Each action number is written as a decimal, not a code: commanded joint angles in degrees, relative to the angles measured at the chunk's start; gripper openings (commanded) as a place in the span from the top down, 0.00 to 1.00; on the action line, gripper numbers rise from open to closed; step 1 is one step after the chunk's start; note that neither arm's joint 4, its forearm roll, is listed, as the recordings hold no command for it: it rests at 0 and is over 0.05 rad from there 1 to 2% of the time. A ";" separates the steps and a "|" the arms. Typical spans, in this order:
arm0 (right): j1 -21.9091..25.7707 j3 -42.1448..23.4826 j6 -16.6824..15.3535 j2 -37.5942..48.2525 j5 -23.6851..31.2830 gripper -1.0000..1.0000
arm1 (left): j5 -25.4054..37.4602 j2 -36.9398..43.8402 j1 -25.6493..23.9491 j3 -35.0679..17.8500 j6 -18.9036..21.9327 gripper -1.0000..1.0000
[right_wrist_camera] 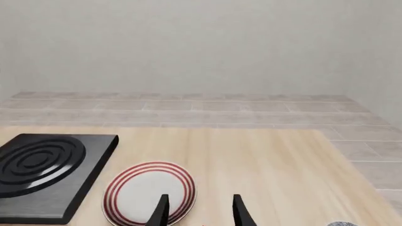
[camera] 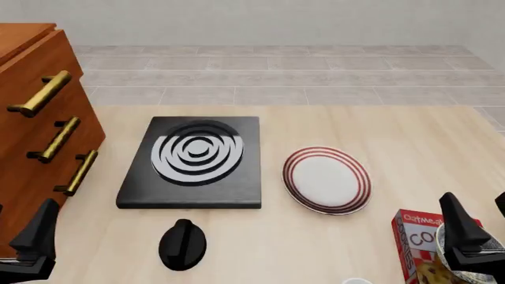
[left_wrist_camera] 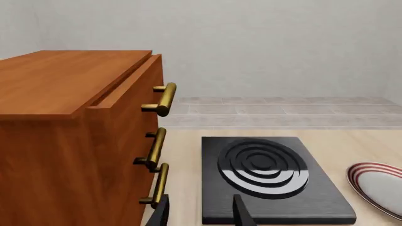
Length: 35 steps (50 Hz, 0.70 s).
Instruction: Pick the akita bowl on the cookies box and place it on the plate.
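The cookies box (camera: pixel 412 239) lies at the table's near right corner, red with a white panel. On it sits the akita bowl (camera: pixel 446 255); only part of its pale speckled rim shows behind my right gripper (camera: pixel 483 222), which hangs open just above it. A sliver of the bowl (right_wrist_camera: pixel 343 223) also edges the right wrist view. The plate (camera: pixel 327 180), white with red rings, lies left of and beyond the box, and the right gripper (right_wrist_camera: pixel 201 212) points toward the plate (right_wrist_camera: pixel 149 190). My left gripper (left_wrist_camera: pixel 201 214) is open and empty at the near left.
A black square stove (camera: pixel 193 160) with grey rings lies left of the plate. A wooden drawer cabinet (camera: pixel 35 118) with brass handles stands at the far left. A black knob-like object (camera: pixel 183 244) rests near the front edge.
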 commanded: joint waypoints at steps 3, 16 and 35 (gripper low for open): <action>0.20 0.04 -0.41 3.73 -3.06 0.00 | -0.01 0.04 0.00 -0.02 0.00 0.00; -0.43 -8.25 2.76 2.52 5.44 0.00 | -0.01 0.04 0.00 -0.02 0.00 0.00; -9.74 -37.72 -5.82 15.03 33.52 0.00 | -0.01 0.04 0.00 -0.02 0.00 0.00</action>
